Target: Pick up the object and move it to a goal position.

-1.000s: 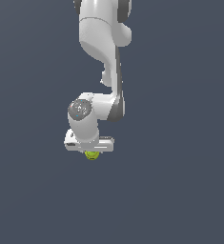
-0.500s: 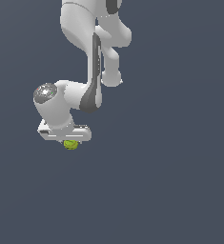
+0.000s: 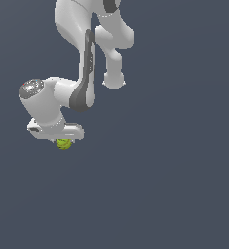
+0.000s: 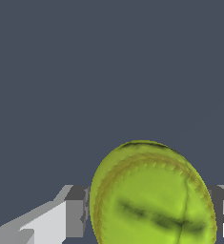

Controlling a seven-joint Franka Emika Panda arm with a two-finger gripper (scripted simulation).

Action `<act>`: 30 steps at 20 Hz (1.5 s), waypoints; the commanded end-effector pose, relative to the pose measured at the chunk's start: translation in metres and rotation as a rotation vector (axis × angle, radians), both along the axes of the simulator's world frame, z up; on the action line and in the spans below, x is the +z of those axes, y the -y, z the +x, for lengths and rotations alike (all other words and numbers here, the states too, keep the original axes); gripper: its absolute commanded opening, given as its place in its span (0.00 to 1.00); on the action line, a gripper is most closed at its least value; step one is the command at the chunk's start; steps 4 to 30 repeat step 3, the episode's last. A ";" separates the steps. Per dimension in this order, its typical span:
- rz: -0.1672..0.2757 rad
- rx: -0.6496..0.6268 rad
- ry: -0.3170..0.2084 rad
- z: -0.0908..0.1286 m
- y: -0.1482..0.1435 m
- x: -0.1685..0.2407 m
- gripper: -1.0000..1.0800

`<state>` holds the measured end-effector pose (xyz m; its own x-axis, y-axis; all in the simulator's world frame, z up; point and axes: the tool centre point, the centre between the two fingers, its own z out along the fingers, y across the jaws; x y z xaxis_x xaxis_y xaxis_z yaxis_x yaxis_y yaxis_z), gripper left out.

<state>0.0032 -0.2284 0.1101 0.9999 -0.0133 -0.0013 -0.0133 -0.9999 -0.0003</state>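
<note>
The yellow-green ball (image 3: 63, 143) with a darker curved seam hangs just under my gripper (image 3: 62, 141) at the exterior view's left. Only its lower half shows below the white hand. In the wrist view the ball (image 4: 151, 195) fills the space between the two grey fingers (image 4: 75, 212), which press against its sides. The gripper is shut on the ball and holds it in the air.
The white arm (image 3: 82, 58) reaches down from the top of the exterior view to the hand. All around is a plain dark grey-blue ground (image 3: 174, 185) with no other object, edge or marker in sight.
The arm has swung toward the exterior view's left, carrying the ball with it. The ball stays held in the gripper.
</note>
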 end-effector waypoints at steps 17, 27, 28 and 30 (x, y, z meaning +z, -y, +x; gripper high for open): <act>0.000 0.002 0.001 0.003 -0.003 0.000 0.00; 0.000 0.002 0.001 0.003 -0.003 0.000 0.00; 0.000 0.002 0.001 0.003 -0.003 0.000 0.00; 0.000 0.002 0.001 0.003 -0.003 0.000 0.00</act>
